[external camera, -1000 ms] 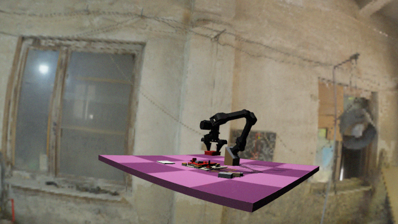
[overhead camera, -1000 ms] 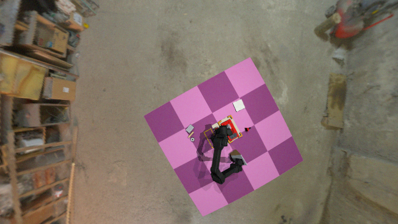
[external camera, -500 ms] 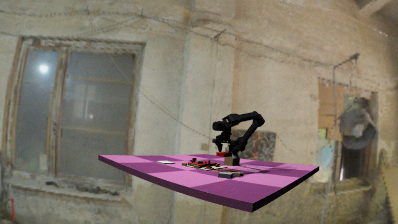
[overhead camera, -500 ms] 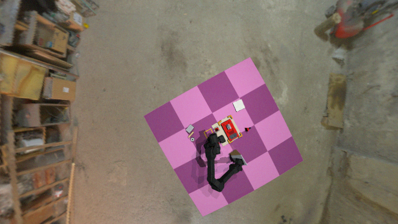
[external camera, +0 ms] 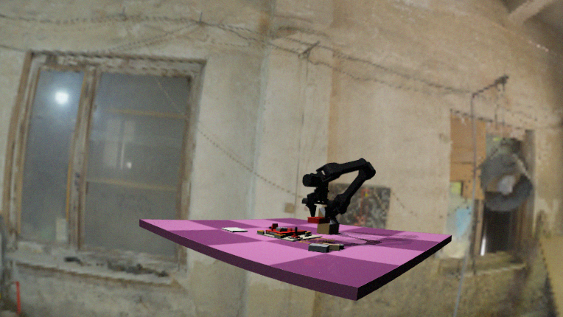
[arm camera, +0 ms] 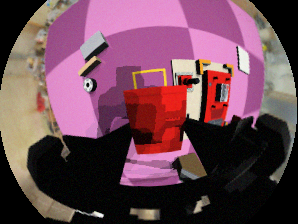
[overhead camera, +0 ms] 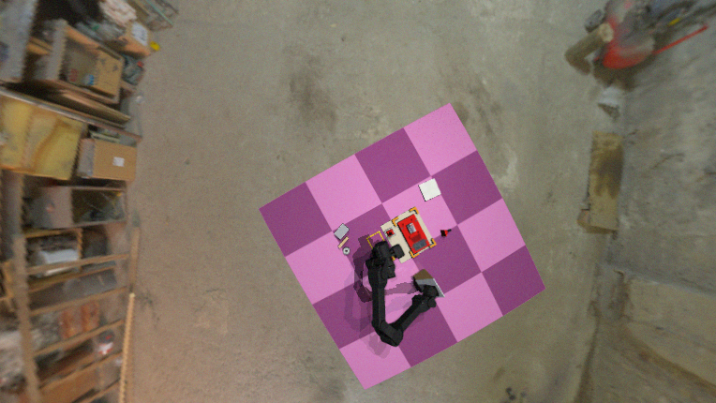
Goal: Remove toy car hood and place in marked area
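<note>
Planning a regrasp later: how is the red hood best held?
As the gripper holds it now: from above, fingers on two opposite side edges of the red hood. It is a flat slab hanging level, so gripping its edges leaves the underside free for setting down.

Soft, even light, faint arm shadows on the table (overhead camera: 320, 270); blurred backgrounds, and a fisheye-warped, black-vignetted wrist view.
</note>
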You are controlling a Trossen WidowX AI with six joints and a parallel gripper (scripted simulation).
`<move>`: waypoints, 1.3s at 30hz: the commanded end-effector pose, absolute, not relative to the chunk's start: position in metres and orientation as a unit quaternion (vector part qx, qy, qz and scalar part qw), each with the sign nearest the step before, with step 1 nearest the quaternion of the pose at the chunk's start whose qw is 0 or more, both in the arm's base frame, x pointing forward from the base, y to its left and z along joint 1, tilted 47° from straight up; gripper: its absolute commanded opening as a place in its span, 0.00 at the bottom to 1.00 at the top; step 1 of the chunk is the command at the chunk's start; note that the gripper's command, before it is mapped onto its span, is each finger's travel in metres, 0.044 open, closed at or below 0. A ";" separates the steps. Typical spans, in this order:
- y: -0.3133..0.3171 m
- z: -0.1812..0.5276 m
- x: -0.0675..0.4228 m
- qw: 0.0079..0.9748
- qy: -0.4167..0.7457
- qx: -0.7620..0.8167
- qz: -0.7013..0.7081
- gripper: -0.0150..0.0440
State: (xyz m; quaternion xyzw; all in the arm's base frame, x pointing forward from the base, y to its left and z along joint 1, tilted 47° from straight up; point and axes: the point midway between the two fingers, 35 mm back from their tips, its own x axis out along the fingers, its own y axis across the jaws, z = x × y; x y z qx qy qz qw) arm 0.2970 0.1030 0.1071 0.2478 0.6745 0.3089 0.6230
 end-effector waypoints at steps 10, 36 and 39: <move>0.113 0.099 0.296 0.622 0.675 0.250 0.309 0.25; 0.130 0.083 0.294 0.622 0.675 0.250 0.309 0.25; 0.132 0.081 0.294 0.622 0.675 0.250 0.309 0.25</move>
